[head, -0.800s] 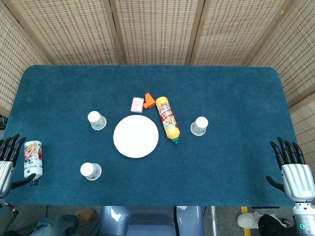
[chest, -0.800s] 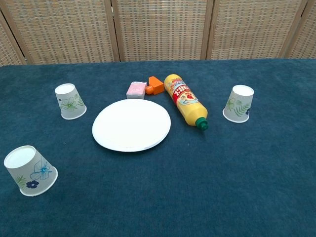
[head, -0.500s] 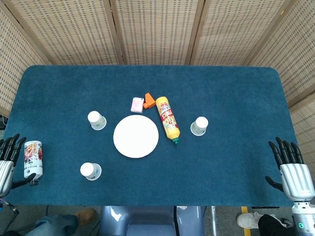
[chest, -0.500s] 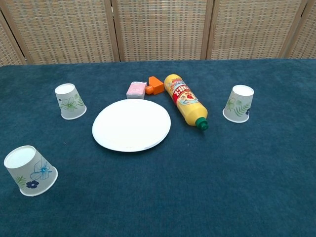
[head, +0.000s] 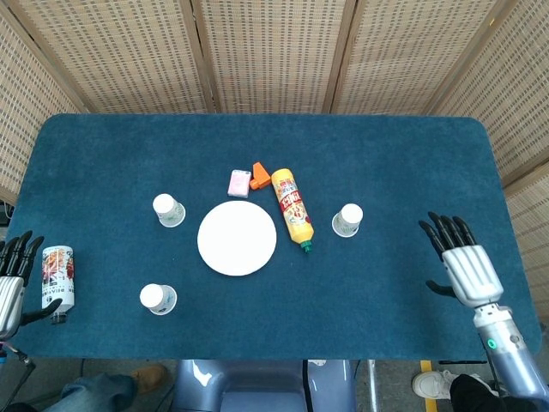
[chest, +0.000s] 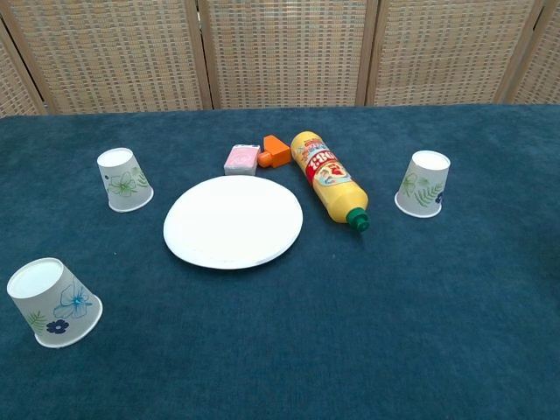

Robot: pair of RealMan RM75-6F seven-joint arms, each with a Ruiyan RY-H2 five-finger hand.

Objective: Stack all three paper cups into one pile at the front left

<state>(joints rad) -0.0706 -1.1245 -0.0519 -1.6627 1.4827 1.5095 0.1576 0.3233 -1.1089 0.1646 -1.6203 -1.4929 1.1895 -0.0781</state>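
Head view overhead, chest view low frontal, shared table (head: 103, 154)

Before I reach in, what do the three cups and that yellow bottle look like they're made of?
Cups: apparently thin matte paper, printed with flowers and leaves, standing rim-down. Yellow bottle: likely glossy plastic, going by its sheen, with a green cap, lying on its side.

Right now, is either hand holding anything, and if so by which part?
Nothing is held. The right hand is open over bare table, fingers apart; the left hand is open beside the can, apart from it.
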